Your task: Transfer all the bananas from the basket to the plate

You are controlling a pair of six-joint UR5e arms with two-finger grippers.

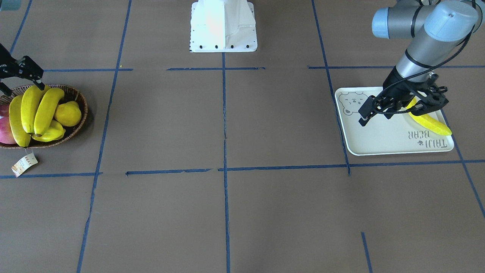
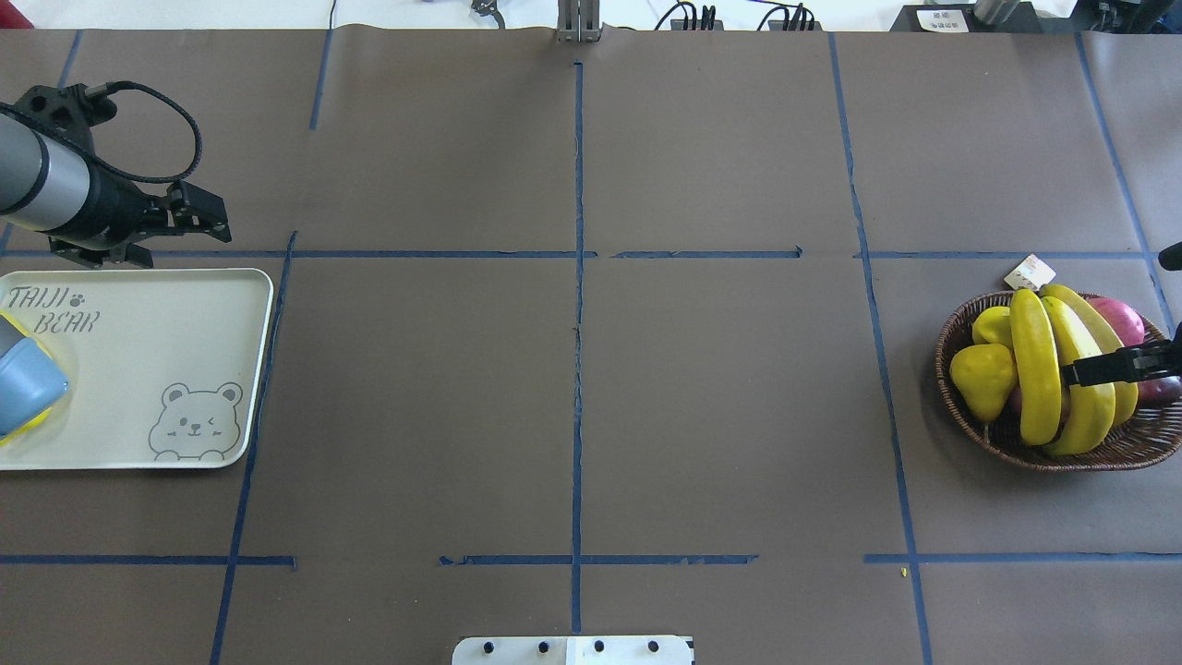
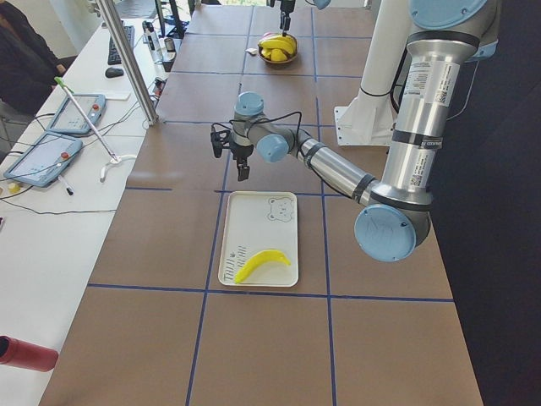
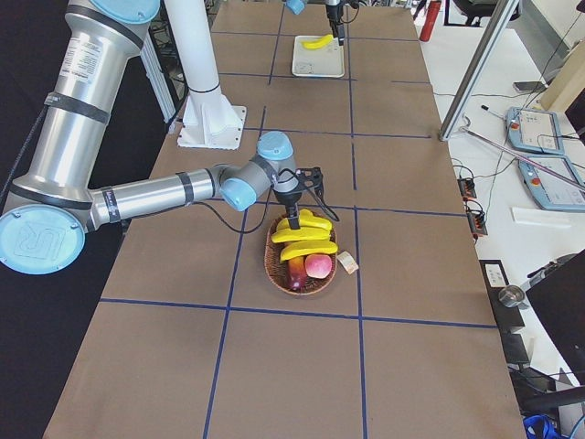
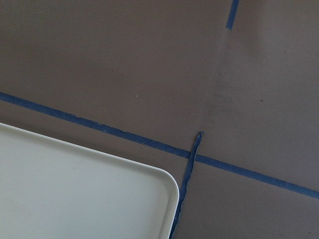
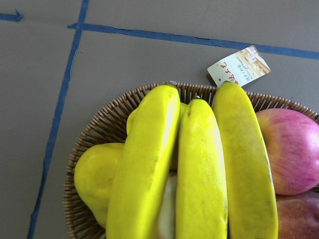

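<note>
Three bananas (image 6: 199,174) are filling the lower half of the right wrist view. They are lying side by side on top of the wicker basket (image 6: 94,144), with a yellow pear-shaped fruit (image 6: 94,179) crowding them at lower left and a red apple (image 6: 294,149) at right.

We are judging the step in hand to be the next pick. To do it well, we are advising coming down on one banana only, the topmost. The grip should be closing across its narrow width near the middle so that it is balancing, then lifting straight up so its neighbours are not rolling over the rim.

The right gripper (image 1: 22,89) is hanging just over the basket at the left edge of the front-facing view, jaws spread and gripping nothing. One finger is looking close to a banana's end; whether it is touching, we cannot tell.

The left gripper (image 2: 214,220) is hovering past the upper edge of the plate (image 2: 138,351) in the overhead view, its forearm reaching across, also spread wide and empty. One banana (image 3: 262,264) is already lying on the plate, apart from that gripper, low in the left side view.
</note>
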